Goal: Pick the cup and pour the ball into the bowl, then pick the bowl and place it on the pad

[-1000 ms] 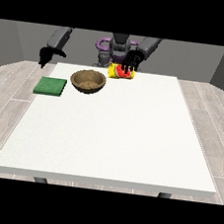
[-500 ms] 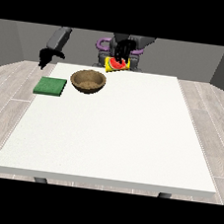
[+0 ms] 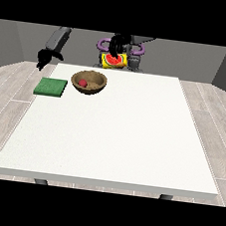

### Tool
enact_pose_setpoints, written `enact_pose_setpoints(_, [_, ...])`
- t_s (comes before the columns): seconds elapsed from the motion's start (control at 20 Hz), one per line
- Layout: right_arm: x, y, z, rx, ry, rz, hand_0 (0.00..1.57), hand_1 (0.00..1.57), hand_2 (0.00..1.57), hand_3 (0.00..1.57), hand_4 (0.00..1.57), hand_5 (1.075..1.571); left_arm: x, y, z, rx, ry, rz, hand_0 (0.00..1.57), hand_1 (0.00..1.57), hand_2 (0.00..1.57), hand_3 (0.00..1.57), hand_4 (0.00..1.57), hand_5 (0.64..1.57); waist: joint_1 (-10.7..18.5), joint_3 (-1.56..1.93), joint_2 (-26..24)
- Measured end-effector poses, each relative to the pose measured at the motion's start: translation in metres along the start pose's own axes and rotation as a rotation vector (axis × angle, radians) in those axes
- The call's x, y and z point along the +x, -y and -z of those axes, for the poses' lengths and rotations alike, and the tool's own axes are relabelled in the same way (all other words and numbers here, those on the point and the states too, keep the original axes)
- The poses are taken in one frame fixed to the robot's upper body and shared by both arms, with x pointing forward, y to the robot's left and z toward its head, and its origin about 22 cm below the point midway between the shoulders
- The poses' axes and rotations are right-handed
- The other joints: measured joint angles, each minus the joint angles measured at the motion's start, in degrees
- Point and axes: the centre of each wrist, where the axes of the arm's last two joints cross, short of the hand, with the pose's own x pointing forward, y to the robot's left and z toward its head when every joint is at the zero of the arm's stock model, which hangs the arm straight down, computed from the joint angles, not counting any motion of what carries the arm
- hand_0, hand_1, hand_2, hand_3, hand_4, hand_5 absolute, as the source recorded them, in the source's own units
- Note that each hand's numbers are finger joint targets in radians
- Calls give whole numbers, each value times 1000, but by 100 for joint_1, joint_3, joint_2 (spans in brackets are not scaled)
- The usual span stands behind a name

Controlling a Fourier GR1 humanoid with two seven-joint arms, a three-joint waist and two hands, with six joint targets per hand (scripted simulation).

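With the white table bare across its near part, we look to the far edge: green pad at far left, brown bowl just right of it, close but apart, red ball already inside. We judge the pour done; bowl-to-pad is next. Hand at the view's right is curled on the tilted cup, above and right of the bowl. Hand at the view's left hangs above the pad, nearer it; fingers — cannot tell. Grey plank floor, grey walls.
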Motion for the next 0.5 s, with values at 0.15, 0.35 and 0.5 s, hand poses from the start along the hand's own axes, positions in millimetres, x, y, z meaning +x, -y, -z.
enact_pose_setpoints(0.15, [2, 0, 2, 13, 15, 5, 0, 0, 150, 283, 430, 1529, 2, -4, 3, -10, 46, 86, 378, 378, 1571, 1571, 963, 1571, -76, 0, 119])
enact_pose_setpoints(0.35, [3, -3, 5, 24, 23, 8, 0, 0, 99, 306, 417, 1524, 4, -4, 4, -38, 111, 200, 1401, 1401, 1571, 1571, 1148, 1535, -138, -1, 148])
enact_pose_setpoints(0.5, [2, -5, 5, 23, 26, 9, 0, 0, 304, 414, 435, 1529, 3, -10, 6, -39, 131, 245, 1453, 1453, 1571, 1571, 1090, 1547, -134, -3, 165])
